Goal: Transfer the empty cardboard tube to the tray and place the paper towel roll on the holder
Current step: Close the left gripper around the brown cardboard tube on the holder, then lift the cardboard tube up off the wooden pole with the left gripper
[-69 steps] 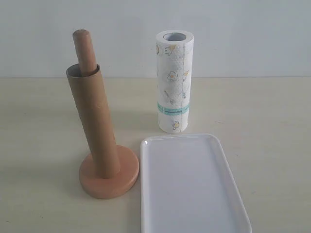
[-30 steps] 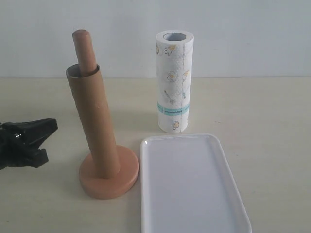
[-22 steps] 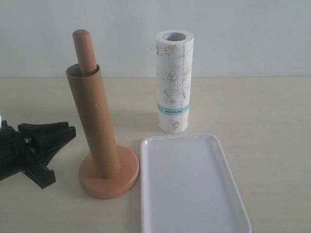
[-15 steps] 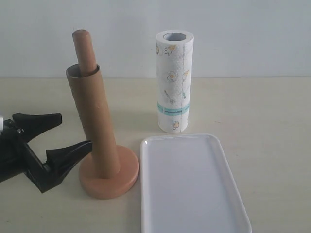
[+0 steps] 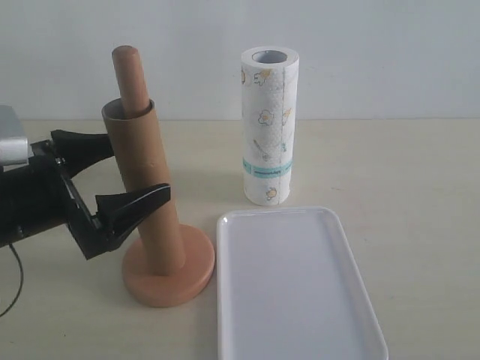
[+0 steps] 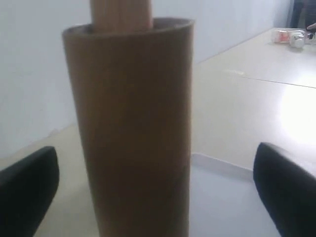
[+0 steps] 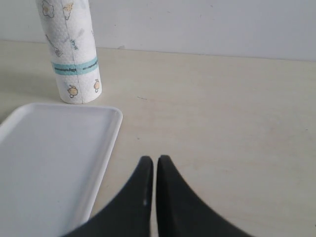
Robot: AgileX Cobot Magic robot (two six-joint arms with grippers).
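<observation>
The empty cardboard tube (image 5: 146,187) (image 6: 133,138) stands slipped over the dowel of the wooden holder (image 5: 169,276), and the dowel's rounded top (image 5: 129,75) (image 6: 121,12) sticks out above it. My left gripper (image 5: 141,169) (image 6: 158,192) is open and straddles the tube at mid height. Its fingers (image 6: 27,190) sit one on each side, clear of the cardboard. The paper towel roll (image 5: 268,127) (image 7: 71,54) stands upright behind the white tray (image 5: 292,300) (image 7: 49,163). My right gripper (image 7: 155,160) is shut and empty, hovering over the table beside the tray, out of the exterior view.
The tray (image 6: 222,165) lies just right of the holder's base. A pale wall runs behind the table. Small bottles (image 6: 291,37) lie far off on another surface. A thin cable (image 5: 15,289) hangs under the left arm.
The left gripper came in from the left edge, opened wide, rose and advanced until its fingers straddle the cardboard tube. Tube, roll, tray and right gripper have not moved.
</observation>
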